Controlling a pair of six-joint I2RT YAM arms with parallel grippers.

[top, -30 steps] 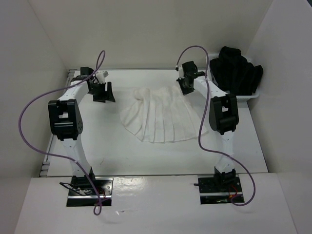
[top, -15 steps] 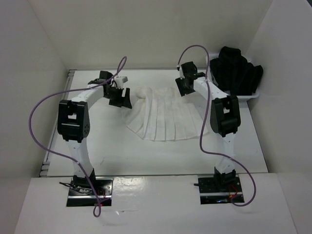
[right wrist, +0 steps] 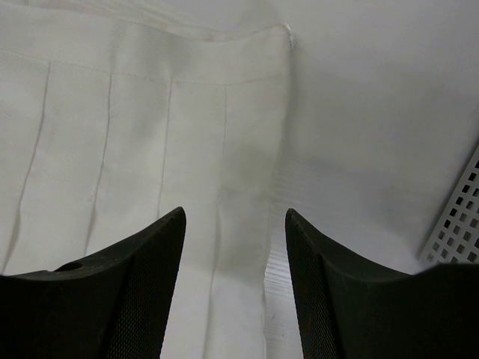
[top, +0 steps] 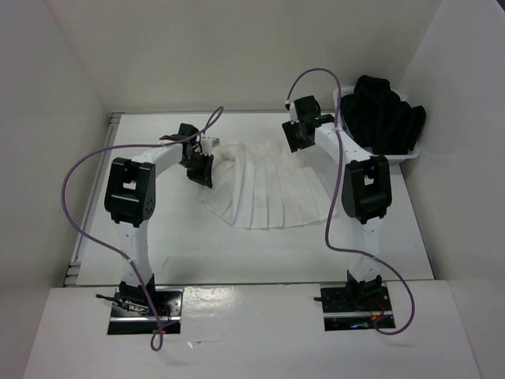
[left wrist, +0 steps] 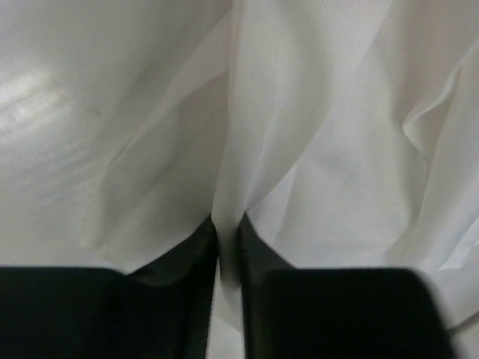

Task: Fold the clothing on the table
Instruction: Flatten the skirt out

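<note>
- Left hand (left wrist: 228, 228) is pinched together on a ridge of the white pleated skirt (top: 272, 189), at its left edge.
- Right hand (right wrist: 236, 221) hangs apart above the right waistband corner, holding nothing.
- Skirt lies fanned out, middle of the worktop (top: 158, 229); likely step is gripping for a first fold, so the right should lower and close.

**Three views, one shared garment**

The top camera looks down from above and behind both bases, taking in the table (top: 197, 253) and the clothing (top: 268, 193). The left wrist camera peers past the left gripper (left wrist: 228, 228), pressed close to the folds. The right wrist camera, past the right gripper (right wrist: 234, 221), stands farther off the pleated edge.
</note>
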